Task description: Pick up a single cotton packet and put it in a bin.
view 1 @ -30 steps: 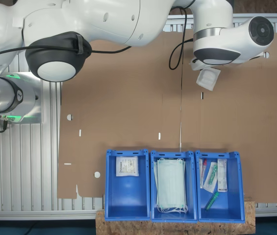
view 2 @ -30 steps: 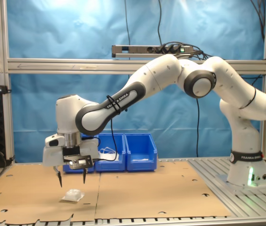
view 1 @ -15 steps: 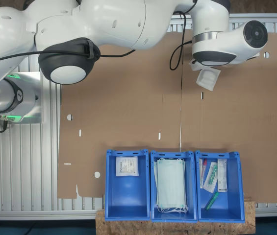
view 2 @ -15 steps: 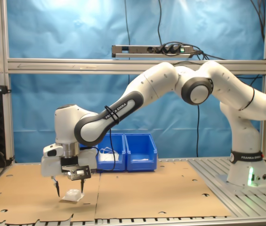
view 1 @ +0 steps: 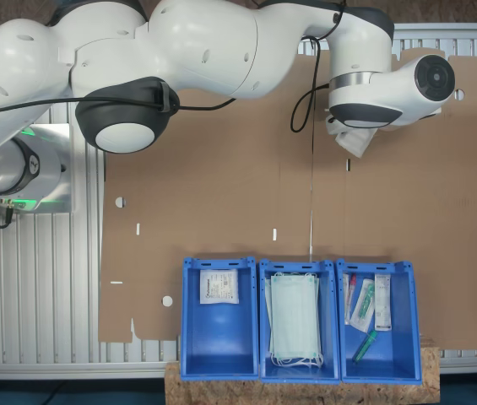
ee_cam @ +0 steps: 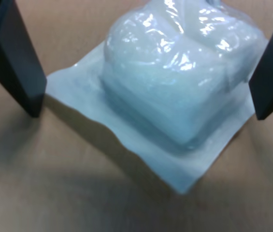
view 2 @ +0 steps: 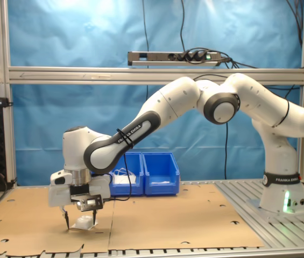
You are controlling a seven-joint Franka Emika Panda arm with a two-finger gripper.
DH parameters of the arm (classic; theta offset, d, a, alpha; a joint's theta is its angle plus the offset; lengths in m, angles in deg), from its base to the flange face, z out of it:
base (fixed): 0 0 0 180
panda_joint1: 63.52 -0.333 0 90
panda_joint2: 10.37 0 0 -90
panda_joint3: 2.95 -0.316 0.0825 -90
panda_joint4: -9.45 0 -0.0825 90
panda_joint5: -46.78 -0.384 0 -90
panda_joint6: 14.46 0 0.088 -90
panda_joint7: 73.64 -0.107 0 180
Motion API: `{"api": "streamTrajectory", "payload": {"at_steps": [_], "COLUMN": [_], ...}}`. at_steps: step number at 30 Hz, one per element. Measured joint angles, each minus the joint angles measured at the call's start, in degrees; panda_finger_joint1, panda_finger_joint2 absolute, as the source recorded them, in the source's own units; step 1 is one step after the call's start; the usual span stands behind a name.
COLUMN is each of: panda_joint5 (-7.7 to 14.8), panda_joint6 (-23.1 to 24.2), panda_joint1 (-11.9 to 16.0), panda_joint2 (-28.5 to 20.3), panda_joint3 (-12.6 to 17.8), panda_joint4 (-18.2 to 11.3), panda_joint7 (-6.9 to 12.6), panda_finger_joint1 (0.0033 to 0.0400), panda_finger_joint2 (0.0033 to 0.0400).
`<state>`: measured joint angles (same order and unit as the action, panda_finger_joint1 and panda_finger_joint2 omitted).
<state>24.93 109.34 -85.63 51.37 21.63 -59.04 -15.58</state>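
straddling cotton packet (ee_cam: 184, 77), gripper (view 2: 79, 224) wide

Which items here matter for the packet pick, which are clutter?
Job: cotton packet between the open gripper fingers; blue bins.
Lying about: face masks, narrow sachets, a packet already binned, cardboard sheet.

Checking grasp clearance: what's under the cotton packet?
The cotton packet lies flat on bare cardboard, between the open gripper's fingers. Whatever lies directly beneath it is covered.
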Motion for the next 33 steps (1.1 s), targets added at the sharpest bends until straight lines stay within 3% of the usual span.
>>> {"api": "streamTrajectory", "payload": {"at_steps": [33], "panda_joint5": [0.0], "panda_joint6": [0.6], "panda_joint1": [1.7], "panda_joint2": [0.5], "panda_joint3": [0.0], "panda_joint4": [0.2], "panda_joint7": [0.00], "panda_finger_joint1": [0.0400], "panda_finger_joint2": [0.0400]}}
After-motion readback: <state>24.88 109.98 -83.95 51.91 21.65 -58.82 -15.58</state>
